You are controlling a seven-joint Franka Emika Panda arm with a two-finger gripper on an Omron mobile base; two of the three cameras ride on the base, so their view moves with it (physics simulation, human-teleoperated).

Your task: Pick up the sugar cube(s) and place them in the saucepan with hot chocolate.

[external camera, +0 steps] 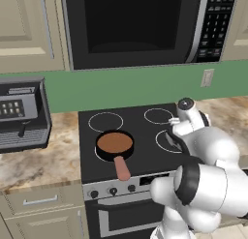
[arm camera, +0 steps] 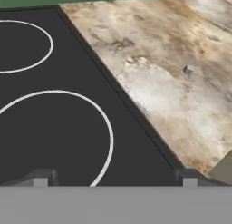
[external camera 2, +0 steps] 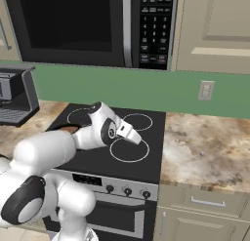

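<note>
The saucepan (external camera: 115, 143) is a small black pan of brown liquid with a salmon-pink handle pointing toward the stove's front. It sits on the front left burner. One small pale sugar cube (arm camera: 188, 70) lies on the marbled counter to the right of the stove. My gripper (external camera 2: 140, 139) hovers over the front right burner, aimed down and toward that counter. In the hand view its fingertips (arm camera: 41, 180) stand wide apart at the bottom with nothing between them, so my gripper (arm camera: 115, 181) is open. The cube is well ahead of it and the saucepan is off to its left.
A black glass cooktop (external camera: 145, 158) with white burner rings has knobs along its front. A microwave (external camera: 131, 25) hangs above it. A grey coffee machine (external camera: 22, 118) stands on the left counter. The marbled counter (external camera 2: 205, 150) stretches right of the stove, below a wall outlet (external camera 2: 206, 90).
</note>
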